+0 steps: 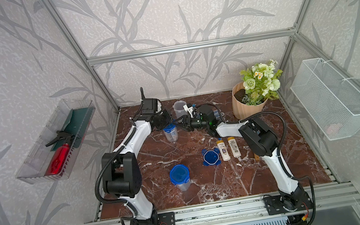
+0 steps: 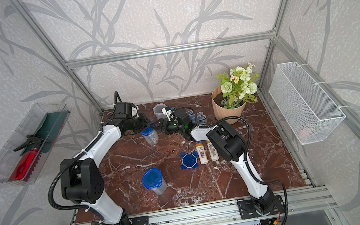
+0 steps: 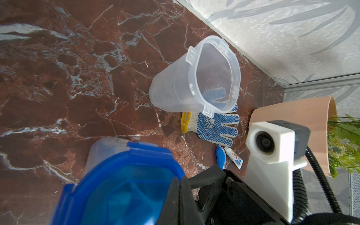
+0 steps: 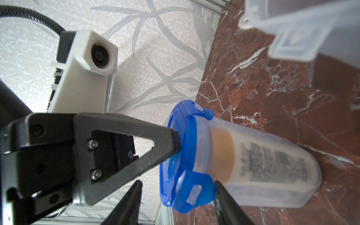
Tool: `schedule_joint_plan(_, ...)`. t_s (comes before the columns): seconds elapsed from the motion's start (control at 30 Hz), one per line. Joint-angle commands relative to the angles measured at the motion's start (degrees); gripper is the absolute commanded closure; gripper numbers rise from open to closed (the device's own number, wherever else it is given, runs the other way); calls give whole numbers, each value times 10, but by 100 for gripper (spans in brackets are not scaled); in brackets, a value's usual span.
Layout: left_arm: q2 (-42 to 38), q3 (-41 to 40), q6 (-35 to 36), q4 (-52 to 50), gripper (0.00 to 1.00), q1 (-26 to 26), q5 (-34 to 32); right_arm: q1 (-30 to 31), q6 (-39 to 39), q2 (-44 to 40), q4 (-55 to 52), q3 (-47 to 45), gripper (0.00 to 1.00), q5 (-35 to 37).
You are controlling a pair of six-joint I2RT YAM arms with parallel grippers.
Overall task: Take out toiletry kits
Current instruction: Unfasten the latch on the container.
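Observation:
A clear cup [image 1: 170, 133] with a blue lid [image 3: 120, 187] stands at the back of the table. A white bottle with a gold cap [image 4: 223, 157] shows through its wall. My left gripper [image 3: 180, 196] is shut, its tip resting on the lid's top. My right gripper [image 4: 177, 202] is open, its jaws either side of a lid latch [image 4: 196, 191]. Two white bottles [image 1: 223, 151] [image 1: 234, 146] lie beside a loose blue lid [image 1: 210, 156]. A toothbrush [image 3: 221, 157] and a toothpaste tube [image 3: 233, 156] lie near the glove. Another lidded cup [image 1: 180, 178] stands nearer the front.
An empty clear cup [image 3: 194, 81] stands behind, against a blue-dotted glove [image 3: 216, 126]. A beige flower pot [image 1: 247, 105] is at the back right. A wire basket [image 1: 332, 100] hangs on the right wall, and a clear tray [image 1: 55, 141] with a red sprayer on the left wall.

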Motion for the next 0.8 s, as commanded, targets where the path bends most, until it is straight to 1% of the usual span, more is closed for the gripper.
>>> schedule_joint_plan(0.0, 38, -58, -5, -99, 100, 14, -42, 4, 24, -6, 92, -5, 44, -3)
schedule_joint_plan(0.23, 38, -100, -3, -74, 100, 18, -39, 4, 89, 11, 207, -13, 46, 12)
schedule_joint_plan(0.43, 31, -145, -10, -46, 100, 23, -24, 4, 66, -4, 211, -23, 50, 19)
schedule_joint_plan(0.77, 21, -191, -12, -25, 100, 24, -17, 3, 63, -4, 213, -19, 53, 30)
